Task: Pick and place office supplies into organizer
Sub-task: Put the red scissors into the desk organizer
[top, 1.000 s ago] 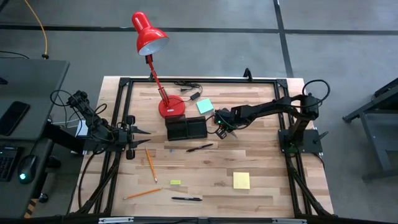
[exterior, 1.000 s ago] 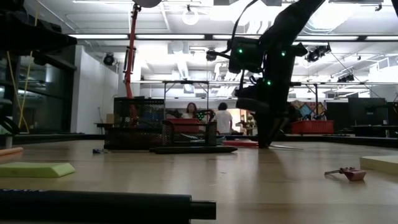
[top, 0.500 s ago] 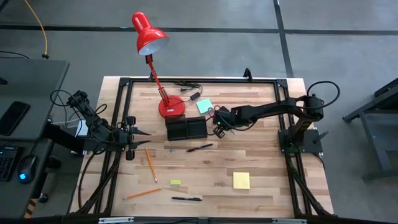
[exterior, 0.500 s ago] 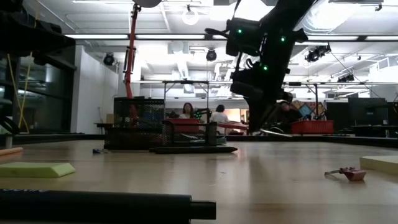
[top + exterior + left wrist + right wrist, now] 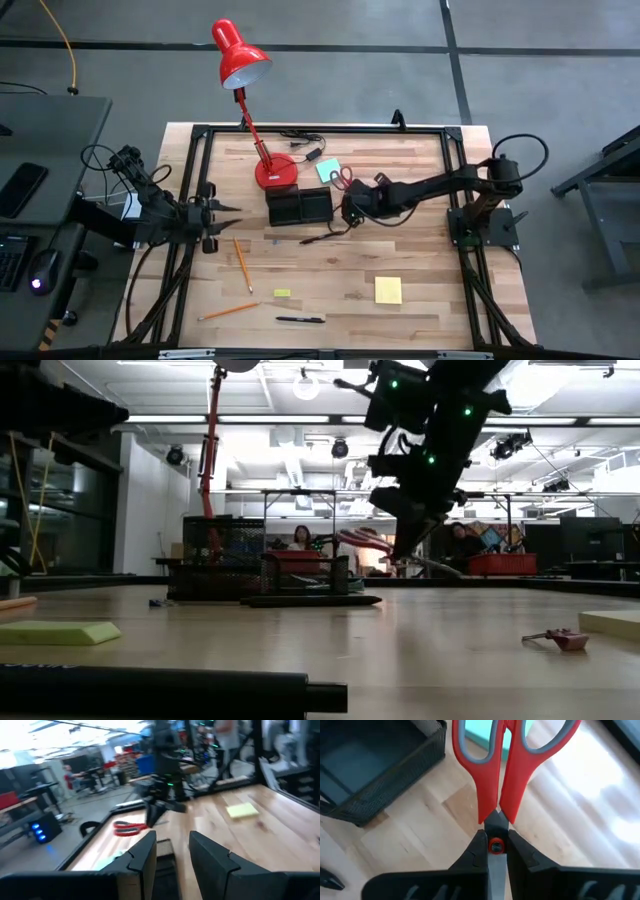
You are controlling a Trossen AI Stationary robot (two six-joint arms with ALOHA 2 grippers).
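The red-handled scissors (image 5: 495, 775) hang above the table just right of the black two-compartment organizer (image 5: 299, 207), with my right gripper (image 5: 350, 204) shut on them. Their handles (image 5: 340, 178) point toward the teal sticky pad (image 5: 328, 170). My left gripper (image 5: 222, 212) waits at the table's left edge, open and with nothing between its fingers (image 5: 142, 860). On the near half of the table lie a yellow pad (image 5: 388, 290), two orange pencils (image 5: 241, 262), two black pens (image 5: 320, 238) and a tiny yellow-green piece (image 5: 282, 293). My right gripper pinches the scissors at the pivot screw (image 5: 495, 846), one finger on each narrow edge. The fingers come slanting down from the table's right and lie along the scissors, handles ahead of the fingertips. In the low view the scissors (image 5: 362, 541) hang clear of the table.
A red desk lamp (image 5: 262, 150) stands just behind the organizer, its base (image 5: 275, 172) touching the far left corner, with a black cable and plug (image 5: 303, 140) beside it. A black frame (image 5: 320, 129) runs round the table's edges.
My right gripper has risen and moved slightly toward the table's left, its wrist turning, taking the scissors with it. The scissors have come up clear of the table, and their handles now show beside the organizer.
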